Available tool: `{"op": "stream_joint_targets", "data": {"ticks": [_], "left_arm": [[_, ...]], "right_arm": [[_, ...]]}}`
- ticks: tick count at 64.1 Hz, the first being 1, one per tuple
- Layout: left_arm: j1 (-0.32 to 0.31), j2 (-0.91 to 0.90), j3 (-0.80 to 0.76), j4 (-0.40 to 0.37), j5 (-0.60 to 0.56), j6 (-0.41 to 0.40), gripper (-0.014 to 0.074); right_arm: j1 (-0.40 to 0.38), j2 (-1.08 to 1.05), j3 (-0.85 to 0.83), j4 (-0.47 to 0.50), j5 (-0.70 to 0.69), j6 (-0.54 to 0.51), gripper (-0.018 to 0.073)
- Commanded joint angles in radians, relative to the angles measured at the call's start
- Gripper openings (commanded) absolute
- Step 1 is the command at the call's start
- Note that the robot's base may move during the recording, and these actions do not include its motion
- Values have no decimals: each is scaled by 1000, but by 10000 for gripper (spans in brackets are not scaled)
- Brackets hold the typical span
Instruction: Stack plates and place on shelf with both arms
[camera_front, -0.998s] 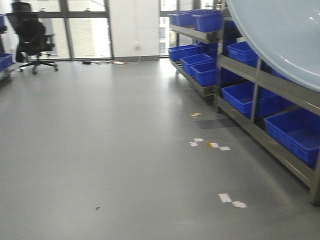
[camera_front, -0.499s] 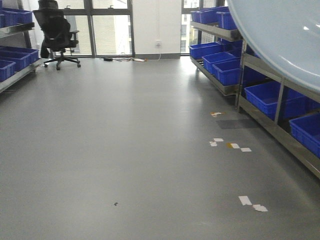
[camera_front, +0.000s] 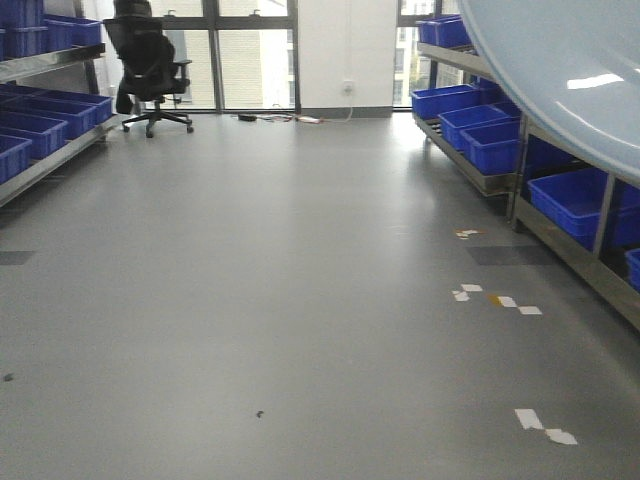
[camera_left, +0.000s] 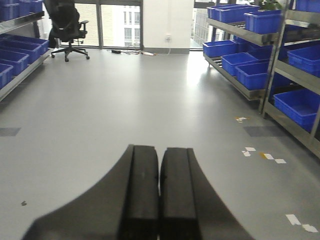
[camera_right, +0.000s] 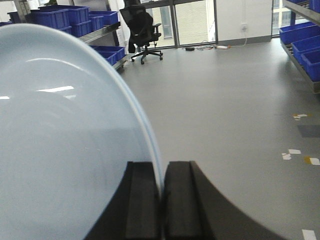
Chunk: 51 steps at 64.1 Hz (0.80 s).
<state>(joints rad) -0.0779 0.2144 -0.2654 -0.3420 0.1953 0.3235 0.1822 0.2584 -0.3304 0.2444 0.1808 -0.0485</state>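
Note:
A pale bluish-white plate is held up at the top right of the front view, in front of the steel shelf on the right. In the right wrist view my right gripper is shut on the rim of this plate, which fills the left half of the view, standing on edge. I cannot tell whether a second plate lies against it. My left gripper is shut and empty, held above the grey floor. The shelf also shows at the right of the left wrist view.
Blue plastic crates fill the right shelf tiers. Another rack with blue crates runs along the left. A black office chair stands by the far windows. Tape marks lie on the grey floor.
The front view has swung left: the chair and the right shelf have shifted right in the frame, and the left rack has come into view. The plate stays at the top right.

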Motion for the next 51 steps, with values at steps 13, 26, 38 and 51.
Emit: {"op": "stream_joint_targets", "data": {"ticks": [13, 26, 38, 51], "left_arm": [[2, 9, -34, -15, -82, -11, 80], [2, 9, -34, -15, -82, -11, 80], [2, 9, -34, -15, -82, -11, 80], [2, 9, -34, -15, -82, -11, 80]], "right_arm": [[-3, 8, -31, 4, -110, -3, 54], [-3, 8, -31, 4, -110, -3, 54], [-3, 8, -31, 4, -110, -3, 54], [-3, 8, -31, 4, -110, -3, 54]]}}
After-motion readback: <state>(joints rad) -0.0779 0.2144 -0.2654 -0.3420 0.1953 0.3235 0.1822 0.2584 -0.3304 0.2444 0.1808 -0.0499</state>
